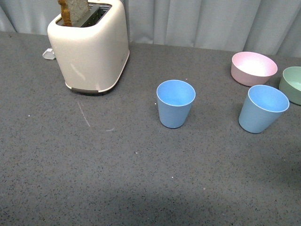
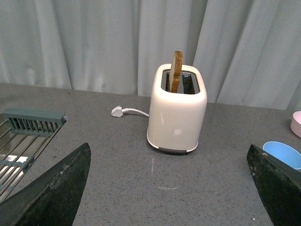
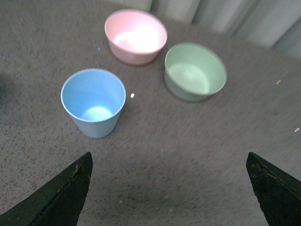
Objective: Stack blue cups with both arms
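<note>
Two light-blue matte plastic tumblers are standing upright and well apart on the dark grey speckled countertop (image 1: pixel 141 179), neither one sitting inside the other. The central blue cup (image 1: pixel 175 103) is standing near the middle of the front view, to the right of the cream two-slot toaster (image 1: pixel 89 47). The toaster is holding a browned slice of toast (image 1: pixel 73 10) upright in one slot, and its white plug (image 1: pixel 48 54) is lying loose beside it. The right blue cup (image 1: pixel 262 109) is standing nearer the robot's right side, just in front of the pink round bowl (image 1: pixel 253 68) and just beside the pale green round bowl (image 1: pixel 292 84), touching neither. Neither arm is appearing in the front view. The left gripper (image 2: pixel 168 148) is hanging above the counter facing the toaster, its two black fingers (image 2: pixel 56 188) spread wide and gripping nothing. The central blue cup's rim is peeking in at the edge of that wrist view next to one finger, and a grey-green dish rack (image 2: pixel 28 132) is lying at the opposite edge. The right gripper (image 3: pixel 168 155) is likewise hanging released, its fingers (image 3: pixel 275 188) splayed far apart with only bare counter between them. The right blue cup is sitting ahead of it, off toward one finger rather than centred, with the two bowls lying beyond.
</note>
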`<action>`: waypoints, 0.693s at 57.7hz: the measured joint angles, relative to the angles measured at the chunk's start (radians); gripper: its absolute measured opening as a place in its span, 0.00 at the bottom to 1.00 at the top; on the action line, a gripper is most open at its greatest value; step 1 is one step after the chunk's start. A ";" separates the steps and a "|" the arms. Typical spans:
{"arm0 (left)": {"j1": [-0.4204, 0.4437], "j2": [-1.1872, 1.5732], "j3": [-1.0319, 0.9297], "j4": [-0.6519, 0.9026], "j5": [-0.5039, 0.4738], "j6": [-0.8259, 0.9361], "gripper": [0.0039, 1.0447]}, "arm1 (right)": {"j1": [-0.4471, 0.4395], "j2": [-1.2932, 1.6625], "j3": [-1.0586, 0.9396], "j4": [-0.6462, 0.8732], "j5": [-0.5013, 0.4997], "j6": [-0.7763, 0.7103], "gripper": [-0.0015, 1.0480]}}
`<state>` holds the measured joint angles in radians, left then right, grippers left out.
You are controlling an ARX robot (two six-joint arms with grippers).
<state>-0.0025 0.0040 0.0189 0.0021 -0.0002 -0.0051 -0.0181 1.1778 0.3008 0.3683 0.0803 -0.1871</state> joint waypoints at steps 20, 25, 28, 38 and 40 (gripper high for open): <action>0.000 0.000 0.000 0.000 0.000 0.000 0.94 | 0.008 0.490 0.329 -0.123 -0.056 0.247 0.91; 0.000 0.000 0.000 0.000 0.000 0.000 0.94 | 0.014 0.548 0.397 -0.157 -0.055 0.285 0.91; 0.000 0.000 0.000 0.000 0.000 0.000 0.94 | 0.020 0.592 0.447 -0.175 -0.054 0.314 0.91; 0.000 0.000 0.000 0.000 0.000 0.000 0.94 | 0.031 0.689 0.557 -0.266 -0.058 0.409 0.91; 0.000 0.000 0.000 0.000 0.000 0.000 0.94 | 0.033 0.702 0.569 -0.276 -0.056 0.422 0.91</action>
<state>-0.0025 0.0040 0.0189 0.0021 -0.0002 -0.0051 0.0151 1.8801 0.8700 0.0925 0.0246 0.2344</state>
